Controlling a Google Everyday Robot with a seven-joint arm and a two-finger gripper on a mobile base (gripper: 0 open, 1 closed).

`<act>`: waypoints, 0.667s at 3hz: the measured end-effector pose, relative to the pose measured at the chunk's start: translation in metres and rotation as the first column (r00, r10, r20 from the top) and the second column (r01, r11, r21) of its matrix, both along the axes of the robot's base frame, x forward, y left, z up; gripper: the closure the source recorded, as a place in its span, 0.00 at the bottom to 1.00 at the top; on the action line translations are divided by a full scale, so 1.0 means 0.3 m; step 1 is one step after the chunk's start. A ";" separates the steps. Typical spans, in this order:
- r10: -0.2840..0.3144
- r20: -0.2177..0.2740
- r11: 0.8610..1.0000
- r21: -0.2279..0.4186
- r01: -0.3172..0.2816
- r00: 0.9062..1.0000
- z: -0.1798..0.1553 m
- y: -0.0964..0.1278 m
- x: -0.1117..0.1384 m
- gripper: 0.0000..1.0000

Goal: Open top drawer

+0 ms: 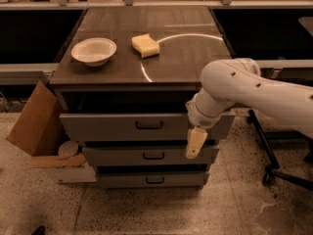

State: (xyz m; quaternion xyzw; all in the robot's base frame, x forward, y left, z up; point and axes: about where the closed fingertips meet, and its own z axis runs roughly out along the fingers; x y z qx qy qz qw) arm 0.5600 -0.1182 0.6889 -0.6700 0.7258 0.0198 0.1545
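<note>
The top drawer [112, 126] is the widest grey front under the dark cabinet top, with a small dark bar handle [149, 125] at its centre. A dark gap shows above its front. Two narrower drawer fronts [153, 155] sit below it. My gripper [195, 144] hangs pointing down from the white arm [244, 89], which reaches in from the right. The gripper is in front of the right part of the top drawer's front, to the right of the handle and a little below it. It holds nothing that I can see.
A white bowl [94, 51] and a yellow sponge [145, 45] lie on the cabinet top [186, 58]. An open cardboard box [36, 126] leans against the cabinet's left side. A chair base with wheels [274, 168] stands on the floor at the right.
</note>
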 end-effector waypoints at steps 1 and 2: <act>0.004 -0.011 1.000 0.003 -0.004 1.000 -0.050 0.020 0.057 0.00; 0.006 -0.019 1.000 0.005 -0.006 1.000 -0.085 0.034 0.087 0.18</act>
